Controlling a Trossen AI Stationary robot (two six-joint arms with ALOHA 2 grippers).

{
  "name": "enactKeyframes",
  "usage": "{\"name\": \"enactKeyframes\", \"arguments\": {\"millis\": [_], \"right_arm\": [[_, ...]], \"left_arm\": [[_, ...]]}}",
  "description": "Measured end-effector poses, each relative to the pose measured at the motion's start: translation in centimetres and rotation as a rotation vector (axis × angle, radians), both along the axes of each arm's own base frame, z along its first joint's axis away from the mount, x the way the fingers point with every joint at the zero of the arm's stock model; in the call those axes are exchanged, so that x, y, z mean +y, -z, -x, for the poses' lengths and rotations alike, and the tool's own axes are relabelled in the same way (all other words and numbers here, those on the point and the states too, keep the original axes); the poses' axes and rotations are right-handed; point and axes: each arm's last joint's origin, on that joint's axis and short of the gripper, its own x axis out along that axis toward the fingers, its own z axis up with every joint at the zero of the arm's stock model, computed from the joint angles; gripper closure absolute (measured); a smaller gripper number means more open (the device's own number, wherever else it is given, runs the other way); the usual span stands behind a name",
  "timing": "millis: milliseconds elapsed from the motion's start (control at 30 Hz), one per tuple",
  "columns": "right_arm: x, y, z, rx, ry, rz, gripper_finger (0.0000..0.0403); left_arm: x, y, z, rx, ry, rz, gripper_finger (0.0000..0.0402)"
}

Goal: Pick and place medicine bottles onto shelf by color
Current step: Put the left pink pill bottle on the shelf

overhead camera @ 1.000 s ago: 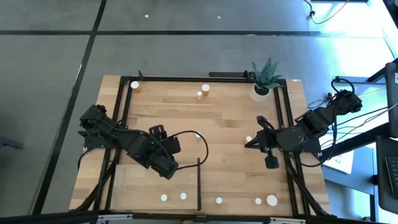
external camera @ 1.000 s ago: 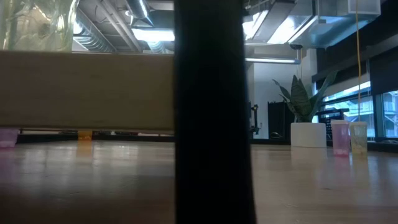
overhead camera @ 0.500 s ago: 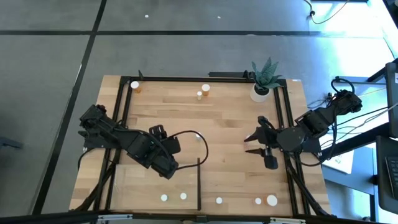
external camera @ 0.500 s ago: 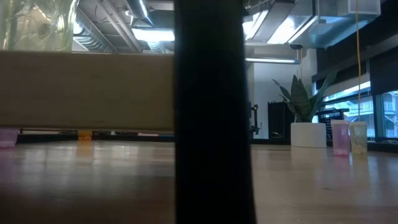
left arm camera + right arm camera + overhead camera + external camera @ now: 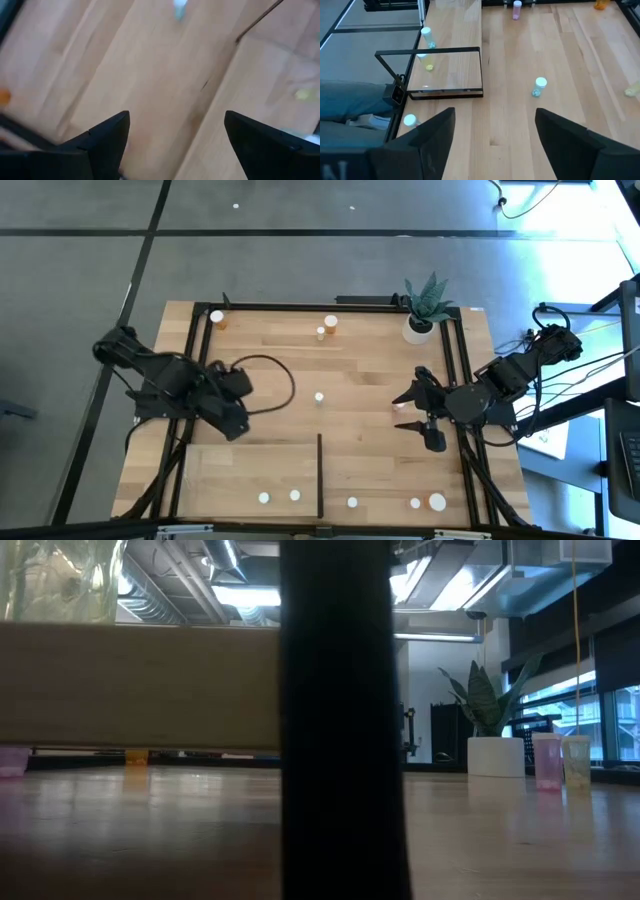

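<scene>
My right gripper (image 5: pixel 412 411) stands near the table's right rail, fingers spread wide, nothing between them. A small bottle (image 5: pixel 400 405) sits just beside its tips. My left gripper (image 5: pixel 236 423) is moving at the left side, fingers apart and empty. Another bottle (image 5: pixel 319 396) stands mid-table. The shelf (image 5: pixel 250 475) lies at the near edge, two bottles on it.

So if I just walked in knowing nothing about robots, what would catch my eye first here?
Probably the two dark arms reaching in over the wooden table, one from each side, the left claw and the right claw both open and empty. Next, the spiky green plant in its white pot at the far right corner. Then the tiny white-capped bottles scattered about, one standing alone mid-table.
</scene>
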Motion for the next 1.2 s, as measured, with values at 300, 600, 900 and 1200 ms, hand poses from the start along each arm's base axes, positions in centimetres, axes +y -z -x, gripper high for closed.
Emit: {"name": "enactKeyframes", "arguments": {"millis": [300, 600, 900, 1200], "right_arm": [[0.0, 0.0, 0.0, -0.001, -0.003, 0.005, 0.0125], [0.0, 0.0, 0.0, 0.000, 0.005, -0.005, 0.0125], [0.0, 0.0, 0.0, 0.001, 0.015, -0.018, 0.0125], [0.0, 0.0, 0.0, 0.000, 0.015, -0.018, 0.0125]], "left_arm": [[1.3, 4.1, 2.6, 0.097, -0.226, 0.075, 0.0083], [2.3, 9.8, 2.6, 0.345, -0.262, 0.102, 0.0083], [3.6, 13.7, 2.0, 0.355, -0.285, 0.116, 0.0083], [4.1, 16.2, 2.5, 0.380, -0.369, 0.107, 0.0083]]}}
